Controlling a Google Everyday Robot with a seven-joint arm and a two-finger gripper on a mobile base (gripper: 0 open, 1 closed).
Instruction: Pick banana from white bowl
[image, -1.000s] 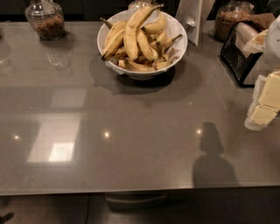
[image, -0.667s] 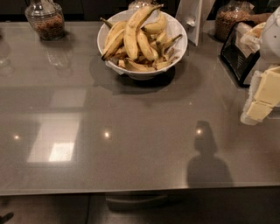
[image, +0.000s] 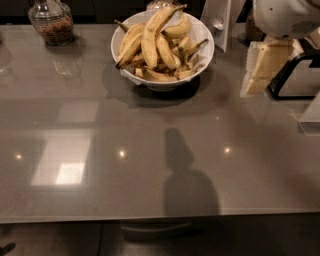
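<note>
The white bowl (image: 202, 59) stands at the back middle of the grey table and holds a pile of bananas. The banana (image: 151, 36), the longest one, yellow with brown speckles, lies on top of the pile, its dark stem tip pointing to the upper right. My gripper (image: 261, 67), cream-coloured under a white arm (image: 287, 17), hangs above the table to the right of the bowl, apart from it, and holds nothing that I can see. Its shadow (image: 185, 175) falls on the table in front of the bowl.
A glass jar (image: 50, 21) with brown contents stands at the back left. A white card stand (image: 220, 22) is just behind the bowl on the right. A black holder (image: 295, 80) sits at the right edge. The table's front edge (image: 160, 217) runs along the bottom.
My gripper has moved up and to the left, closer to the bowl, and its shadow has slid left. The bowl and bananas have not moved.
</note>
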